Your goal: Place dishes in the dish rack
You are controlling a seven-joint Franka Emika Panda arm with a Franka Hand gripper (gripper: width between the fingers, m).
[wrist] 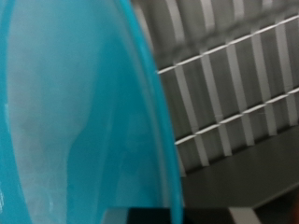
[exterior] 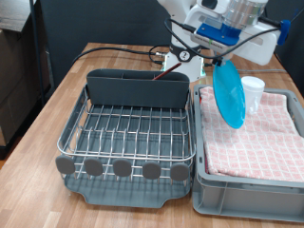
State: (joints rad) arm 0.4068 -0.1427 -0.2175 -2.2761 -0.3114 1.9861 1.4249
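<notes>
Plate: flat round light-blue plate (exterior: 228,92), up in the air and standing on edge, hanging straight below the hand, over the seam between rack and bin.
Hand: white robot hand (exterior: 226,52) at the exterior view's top right, right above the plate's top rim; its fingers are almost shut, pinching the plate's top rim and holding it up.
Wrist view: the plate (wrist: 75,112) fills most of the picture, turquoise and blurred, close under the hand; beyond its curved edge, silver wires (wrist: 234,93) of the rack run over the dark tray.
Dish rack: large silver wire-grid basket on a dark grey plastic tray (exterior: 128,133), below the hand and off to the side, on the wooden tabletop (exterior: 57,104); nothing seen inside the grid.
Cutlery holder: tall grey cutlery holder (exterior: 138,88) along the rack's far side, beside the hanging plate.
Knobs: row of round grey knobs (exterior: 122,168) along the rack's near edge, well away from the hand.
Mug: small white mug (exterior: 253,95), just behind the plate, low beside the hand, sitting on the cloth.
Bin: grey bin with a pink checkered cloth (exterior: 261,138), beneath the hand on the side away from the rack.
</notes>
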